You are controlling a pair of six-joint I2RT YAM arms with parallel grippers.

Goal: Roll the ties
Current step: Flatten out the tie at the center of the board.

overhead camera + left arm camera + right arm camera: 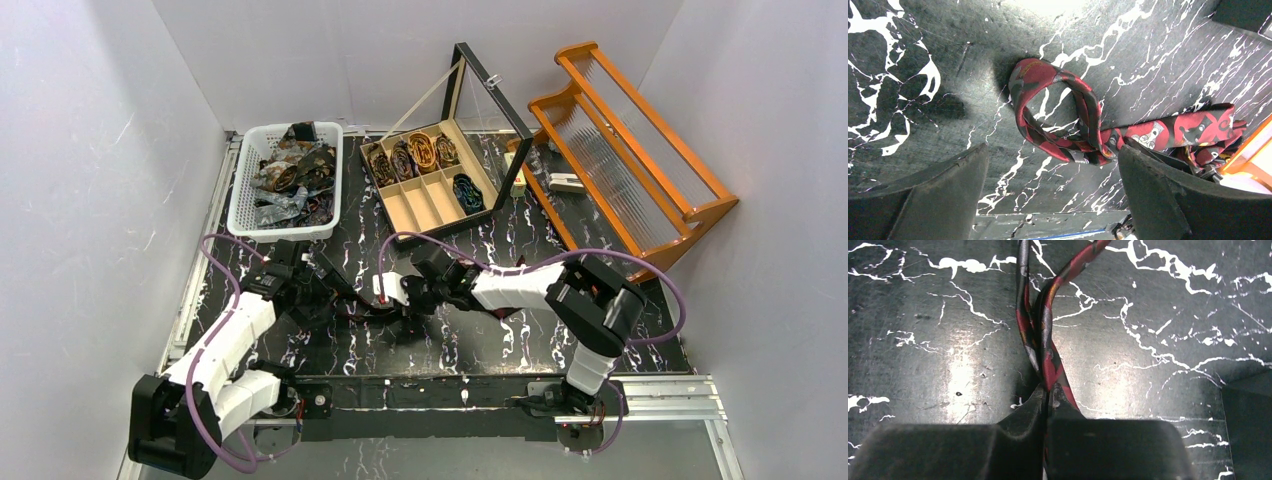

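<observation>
The right hand [1048, 396] is pinched shut on the red-and-charcoal patterned fabric necktie [1047, 357]. Its jaws meet on two twisted strands low over the black, white-veined marble table [948, 365]. The step in hand looks like starting the coil. To do it well, this grip should be firm and low while the wrist turns, so the strip winds flat on itself rather than roping up as it does just ahead of the jaws. The left hand [1053, 187] stands fully open and holds nothing; it would best come down on the loose loop to pin it as an anchor. From that hand the necktie lies just below and ahead: an open loop sits between its fingers, and the tail runs off right toward the right hand. Farther back, a white plastic basket [240, 195] holds a heap of unrolled ties [295, 170], and an open wooden compartment box [425, 200] holds finished coils [422, 150].
</observation>
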